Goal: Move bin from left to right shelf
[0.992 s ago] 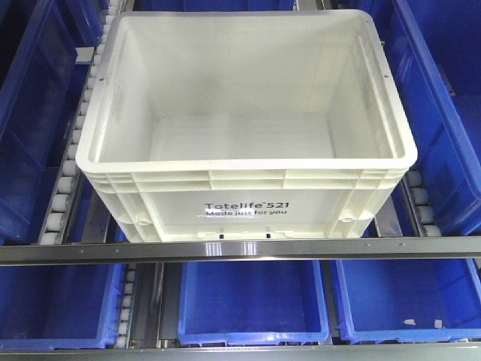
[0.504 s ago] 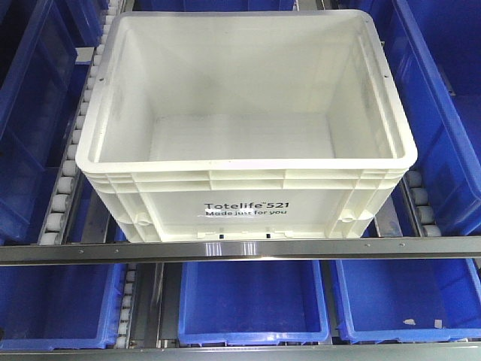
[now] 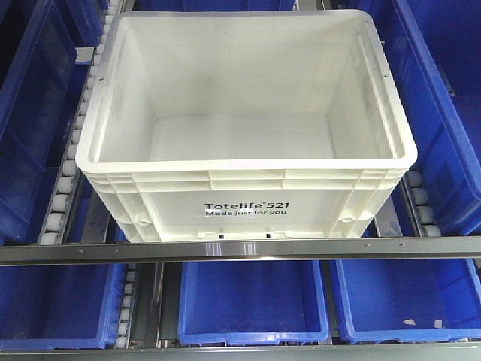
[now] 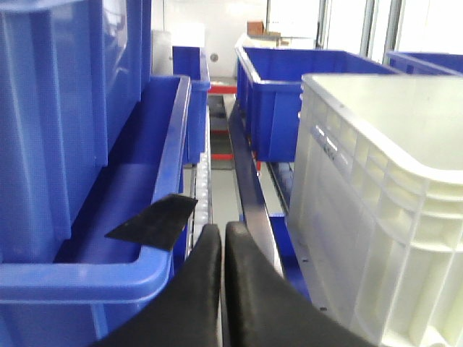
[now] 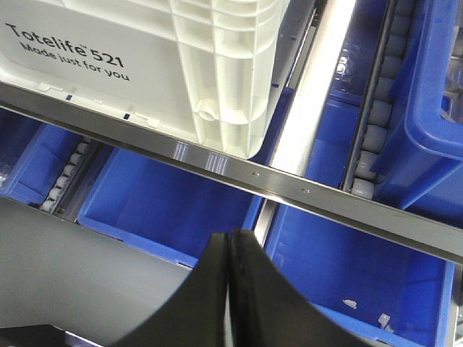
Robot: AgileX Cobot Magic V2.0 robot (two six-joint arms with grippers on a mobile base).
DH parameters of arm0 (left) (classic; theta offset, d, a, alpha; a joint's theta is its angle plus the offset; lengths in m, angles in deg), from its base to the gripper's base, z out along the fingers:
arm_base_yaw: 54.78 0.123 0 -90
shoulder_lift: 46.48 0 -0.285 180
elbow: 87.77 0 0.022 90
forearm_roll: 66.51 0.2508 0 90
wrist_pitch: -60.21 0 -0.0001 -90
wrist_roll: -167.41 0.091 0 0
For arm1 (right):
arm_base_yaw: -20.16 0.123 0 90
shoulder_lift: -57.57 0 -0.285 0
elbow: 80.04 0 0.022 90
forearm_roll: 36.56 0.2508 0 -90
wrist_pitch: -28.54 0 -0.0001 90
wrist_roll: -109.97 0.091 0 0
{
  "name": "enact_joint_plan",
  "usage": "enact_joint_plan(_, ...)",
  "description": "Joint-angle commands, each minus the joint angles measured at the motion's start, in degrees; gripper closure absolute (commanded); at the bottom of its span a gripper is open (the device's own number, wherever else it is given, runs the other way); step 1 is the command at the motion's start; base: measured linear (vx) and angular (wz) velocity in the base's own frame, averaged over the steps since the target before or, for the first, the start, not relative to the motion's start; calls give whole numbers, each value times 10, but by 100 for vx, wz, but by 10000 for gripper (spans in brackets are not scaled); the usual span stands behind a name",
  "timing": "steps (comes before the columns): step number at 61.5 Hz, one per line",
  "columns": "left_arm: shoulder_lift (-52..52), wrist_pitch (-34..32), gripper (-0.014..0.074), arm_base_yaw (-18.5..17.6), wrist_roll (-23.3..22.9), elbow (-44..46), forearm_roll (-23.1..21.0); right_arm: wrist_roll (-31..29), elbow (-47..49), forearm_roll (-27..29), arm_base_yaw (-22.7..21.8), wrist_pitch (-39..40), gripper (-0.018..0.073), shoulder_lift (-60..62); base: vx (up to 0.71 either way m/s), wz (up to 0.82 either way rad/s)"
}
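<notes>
Bin still untouched, only the left arm moving

Left gripper (image 4: 223, 242) is pinched closed, empty, in front of the shelf, short of the bin (image 3: 246, 128)'s left wall; the right gripper (image 5: 230, 249), also closed and empty, hangs below the rail (image 5: 239, 168). Both should open and grip opposite rims evenly. Only the front view shows the bin's empty inside.

Left end effector (image 4: 221, 238): two matte black fingers, smooth, curved, tapering to rounded tips. Right end effector (image 5: 230, 246): same black tapered fingers, plain, no visible markings.
</notes>
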State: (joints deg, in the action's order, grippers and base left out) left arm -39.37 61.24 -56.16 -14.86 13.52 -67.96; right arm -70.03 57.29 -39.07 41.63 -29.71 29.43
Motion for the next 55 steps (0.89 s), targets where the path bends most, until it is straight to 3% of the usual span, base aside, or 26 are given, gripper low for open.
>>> enact_joint_plan(1, -8, -45, 606, 0, -4, 10, -6, 0, 14, -2, -4, 31, 567, -6, 0, 0)
enact_joint_plan(55, -8, -41, 606, 0, -4, 10, -6, 0, 14, -2, -4, 31, 567, -6, 0, 0)
